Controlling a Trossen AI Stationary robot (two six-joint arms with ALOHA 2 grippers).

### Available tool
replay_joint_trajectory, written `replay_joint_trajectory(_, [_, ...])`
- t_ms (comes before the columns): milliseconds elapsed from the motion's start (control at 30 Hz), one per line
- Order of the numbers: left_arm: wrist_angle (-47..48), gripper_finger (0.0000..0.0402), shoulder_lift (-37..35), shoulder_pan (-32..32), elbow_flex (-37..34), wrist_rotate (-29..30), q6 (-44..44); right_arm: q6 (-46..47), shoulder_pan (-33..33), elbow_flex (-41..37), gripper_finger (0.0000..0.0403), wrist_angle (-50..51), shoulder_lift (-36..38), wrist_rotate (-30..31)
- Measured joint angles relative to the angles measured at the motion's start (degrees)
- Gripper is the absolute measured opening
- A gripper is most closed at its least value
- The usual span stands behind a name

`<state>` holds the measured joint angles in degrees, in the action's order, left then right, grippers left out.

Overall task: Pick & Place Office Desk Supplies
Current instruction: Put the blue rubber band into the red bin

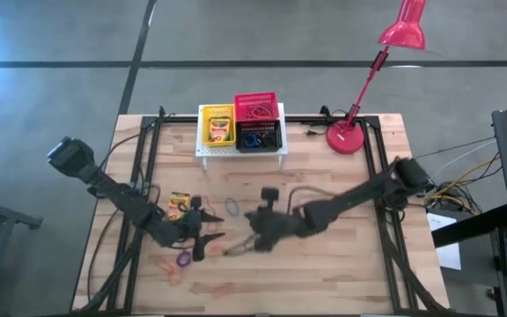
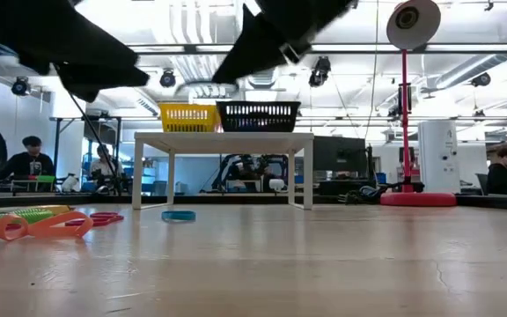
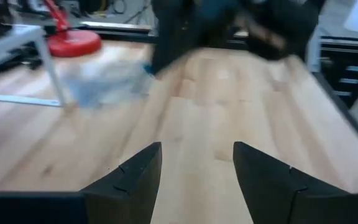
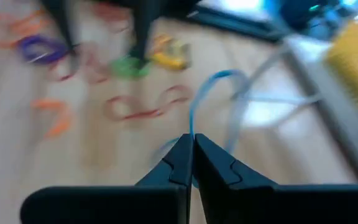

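My right gripper (image 4: 192, 148) is above the middle of the table (image 1: 234, 249), shut on a thin blue elastic loop (image 4: 197, 99). My left gripper (image 3: 196, 167) hovers open just left of it (image 1: 202, 243), with nothing between its fingers. Beside them, lying flat on the table, are a yellow-and-green crayon box (image 1: 180, 204), another blue loop (image 1: 232, 208), a purple loop (image 1: 183, 258) and orange and red loops (image 1: 176, 278). At the back a white stand (image 1: 202, 151) carries a yellow basket (image 1: 218, 129) with a crayon box, a red basket (image 1: 256, 107) and a black basket (image 1: 260, 138). My right gripper pinches a short stretch of the blue loop's band (image 4: 191, 132) between its two fingertips. The fingers slant down from the table's right side. The loop arches out beyond the fingertips, clear of the table.
A red desk lamp stands on its round base (image 1: 345, 139) at the back right, its arm leaning over the far edge. Cables run along the table's sides. Bare wood (image 1: 341, 264) lies on either side of my right arm. People sit in the room behind (image 2: 26, 158).
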<state>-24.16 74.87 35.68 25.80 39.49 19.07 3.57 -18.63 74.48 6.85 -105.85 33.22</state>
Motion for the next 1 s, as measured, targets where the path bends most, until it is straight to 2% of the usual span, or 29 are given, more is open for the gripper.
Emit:
replay_joint_trajectory(167, [0.1, 0.0202, 0.0, -3.8, 0.0, 0.0, -1.5, -5.8, 7.6, 0.0, 0.0012, 0.4, 6.6, -0.9])
replay_joint_trajectory(300, [0.4, 0.0202, 0.0, -5.5, 0.0, 0.0, -4.4, -9.8, 15.8, 0.1, 0.0012, 0.7, 10.0, -6.8])
replay_joint_trajectory(500, [0.5, 0.0202, 0.0, -7.4, 0.0, 0.0, -9.4, -11.3, 30.3, 0.1, 0.0012, 0.5, 10.7, -17.5])
replay_joint_trajectory(667, [0.7, 0.0202, 0.0, -8.6, 0.0, 0.0, -10.8, -10.7, 40.2, 0.1, 0.0012, -0.2, 9.2, -21.4])
replay_joint_trajectory(900, [2.2, 0.0202, 0.0, -8.7, 0.0, 0.0, -8.9, -7.5, 47.8, 0.1, 0.0014, -3.2, 8.2, -26.6])
replay_joint_trajectory(1000, [2.5, 0.0202, 0.0, -8.7, 0.0, -0.1, -7.6, -5.6, 49.3, 0.1, 0.0029, -4.6, 8.2, -30.0])
